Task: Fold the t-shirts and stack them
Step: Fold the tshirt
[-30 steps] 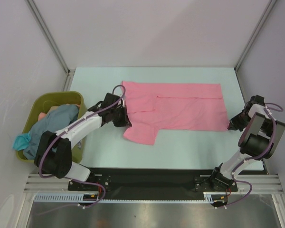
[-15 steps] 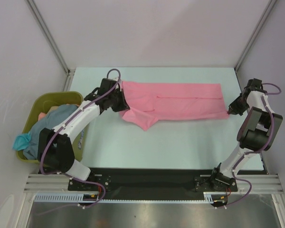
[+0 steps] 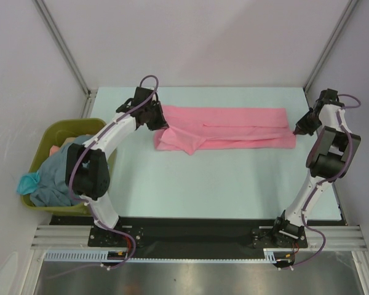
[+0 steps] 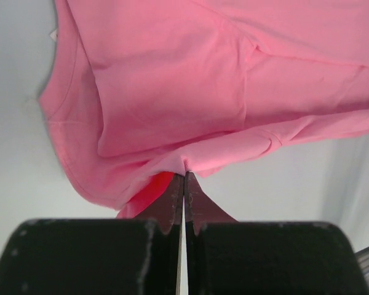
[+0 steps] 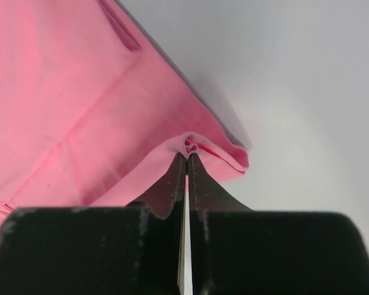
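Both my arms have swung away from their bases, carrying the near edge of the pink t-shirt [image 3: 227, 128] over itself, so the cloth that lay broad a second ago is now a long, narrow band.

Seen from above, that band lies across the far half of the table [image 3: 221, 184]. My left gripper [image 3: 162, 123] is clamped on its left end and my right gripper [image 3: 295, 130] on its right, while a loose flap juts toward me near the left end. Beside the table's left edge, the olive-green bin [image 3: 49, 132] holds a grey-blue t-shirt [image 3: 55, 175] and a teal t-shirt [image 3: 27, 182]. My left wrist camera shows the jaws pressed together on a puckered fold of pink hem, with the shirt spreading beyond. My right wrist camera shows the same tight pinch on a bunched corner.
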### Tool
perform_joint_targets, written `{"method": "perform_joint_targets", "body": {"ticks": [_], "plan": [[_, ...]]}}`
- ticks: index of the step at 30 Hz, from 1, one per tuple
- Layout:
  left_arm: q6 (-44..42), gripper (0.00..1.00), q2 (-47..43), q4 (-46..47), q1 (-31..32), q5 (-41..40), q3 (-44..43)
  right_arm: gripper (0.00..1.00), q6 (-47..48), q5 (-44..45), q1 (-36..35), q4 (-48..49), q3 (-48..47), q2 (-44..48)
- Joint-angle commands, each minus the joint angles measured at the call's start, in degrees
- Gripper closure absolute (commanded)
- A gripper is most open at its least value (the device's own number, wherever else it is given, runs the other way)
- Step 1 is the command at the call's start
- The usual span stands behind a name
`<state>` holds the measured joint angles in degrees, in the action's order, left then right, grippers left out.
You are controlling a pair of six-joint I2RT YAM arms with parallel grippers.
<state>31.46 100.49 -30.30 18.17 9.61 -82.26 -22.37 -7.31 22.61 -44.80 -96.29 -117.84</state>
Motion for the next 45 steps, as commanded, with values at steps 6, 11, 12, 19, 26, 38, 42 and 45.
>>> {"method": "perform_joint_targets", "body": {"ticks": [6,11,12,19,26,38,42,45], "plan": [[0.6,1.0,6.5,0.6,-3.1,0.6,-9.0,1.0,-0.6,-1.0,-1.7,-2.9,-12.7,-7.2],[-1.3,1.0,11.6,-0.9,-3.2,1.2,-15.9,1.0,-0.7,-0.6,-1.9,-3.9,-15.5,-10.5],[-1.5,1.0,12.4,-1.4,-3.2,1.3,-17.0,1.0,-0.7,-0.5,-1.9,-4.2,-15.8,-10.7],[-0.5,1.0,16.1,-1.6,-3.3,2.1,-20.7,1.0,-0.6,-0.2,-1.9,-4.6,-17.1,-12.3],[-0.8,1.0,19.0,-2.7,-3.5,1.7,-23.2,0.99,-0.3,0.1,-1.7,-4.6,-18.5,-13.6],[0.2,1.0,21.9,-2.9,-4.5,1.6,-26.3,0.97,-0.6,-0.3,-1.7,-7.6,-25.3,-17.9],[0.3,1.0,22.5,-2.6,-4.7,1.5,-26.8,0.96,-0.4,-0.2,-1.7,-8.2,-25.6,-18.5],[0.5,1.0,23.6,-3.0,-4.9,1.9,-27.8,0.94,-0.1,-0.2,-1.7,-8.3,-25.5,-18.8]]}}
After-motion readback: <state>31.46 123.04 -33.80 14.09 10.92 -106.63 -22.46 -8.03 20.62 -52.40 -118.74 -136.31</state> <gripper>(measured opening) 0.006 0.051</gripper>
